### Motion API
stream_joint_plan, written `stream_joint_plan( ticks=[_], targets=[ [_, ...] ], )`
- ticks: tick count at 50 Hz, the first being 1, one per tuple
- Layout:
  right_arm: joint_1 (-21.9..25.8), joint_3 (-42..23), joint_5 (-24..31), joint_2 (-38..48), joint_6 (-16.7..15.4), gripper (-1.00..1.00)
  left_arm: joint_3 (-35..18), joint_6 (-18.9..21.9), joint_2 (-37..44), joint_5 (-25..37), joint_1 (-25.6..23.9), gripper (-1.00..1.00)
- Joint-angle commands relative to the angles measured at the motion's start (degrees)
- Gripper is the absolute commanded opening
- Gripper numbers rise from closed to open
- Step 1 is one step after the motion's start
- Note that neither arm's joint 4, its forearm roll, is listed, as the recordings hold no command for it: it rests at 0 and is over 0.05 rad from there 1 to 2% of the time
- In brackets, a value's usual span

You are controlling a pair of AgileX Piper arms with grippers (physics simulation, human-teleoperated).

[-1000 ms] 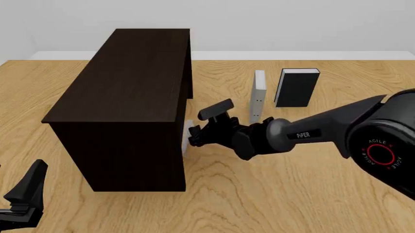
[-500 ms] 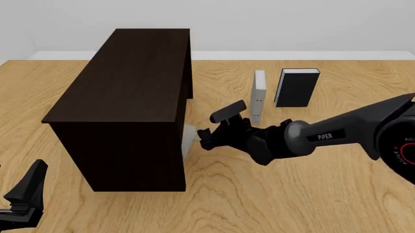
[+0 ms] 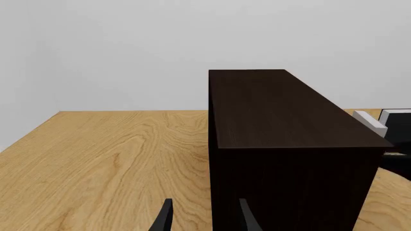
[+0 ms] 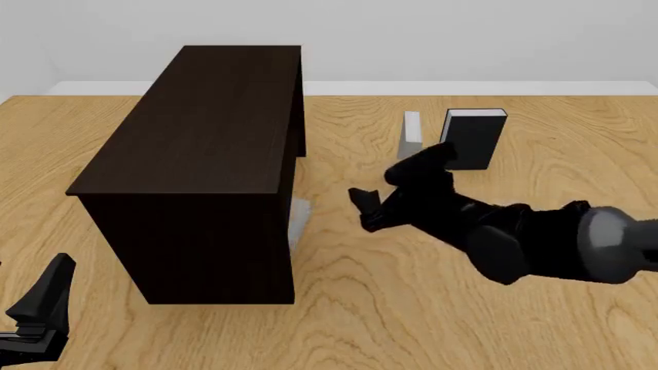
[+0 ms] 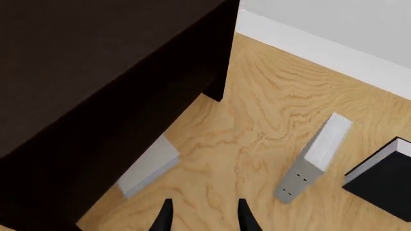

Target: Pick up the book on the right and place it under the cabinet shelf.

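Note:
The light-grey book (image 4: pixel 299 219) lies flat on the table, tucked under the right side of the dark-brown cabinet shelf (image 4: pixel 196 131), with one corner sticking out. In the right wrist view the book (image 5: pixel 147 166) shows under the cabinet shelf (image 5: pixel 77 62) edge. My right gripper (image 4: pixel 377 191) is open, empty, and off to the right of the book; its fingers (image 5: pixel 165 217) frame bare table. My left gripper (image 4: pixel 36 320) is open and empty at the front left corner, in front of the cabinet shelf (image 3: pixel 282 110).
A narrow grey-white book (image 4: pixel 412 127) stands edge-on at the back right, with a black-covered book (image 4: pixel 473 139) upright just right of it. Both also show in the right wrist view, the narrow book (image 5: pixel 314 156) and the black book (image 5: pixel 385 178).
My right gripper has drawn back to the right and up, away from the cabinet, leaving the grey book under its edge. The left arm has not moved.

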Motion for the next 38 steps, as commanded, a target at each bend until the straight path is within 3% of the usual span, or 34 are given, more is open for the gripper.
stream_joint_plan(
  ticks=[1,16,26,38],
  targets=[
    [-0.6,6.1,-1.9,-8.9,3.8,1.0,0.0,0.0,0.1,-0.1,0.0,1.0],
    [-3.5,10.1,6.8,-27.5,0.8,1.0,0.0,0.0,0.1,-0.1,0.0,1.0],
    [-8.9,14.2,13.0,-44.2,-0.4,1.0,0.0,0.0,0.0,-0.1,0.0,1.0],
    [-14.0,16.0,21.3,-58.1,-0.8,1.0,0.0,0.0,0.1,-0.1,0.0,1.0]
  ],
)
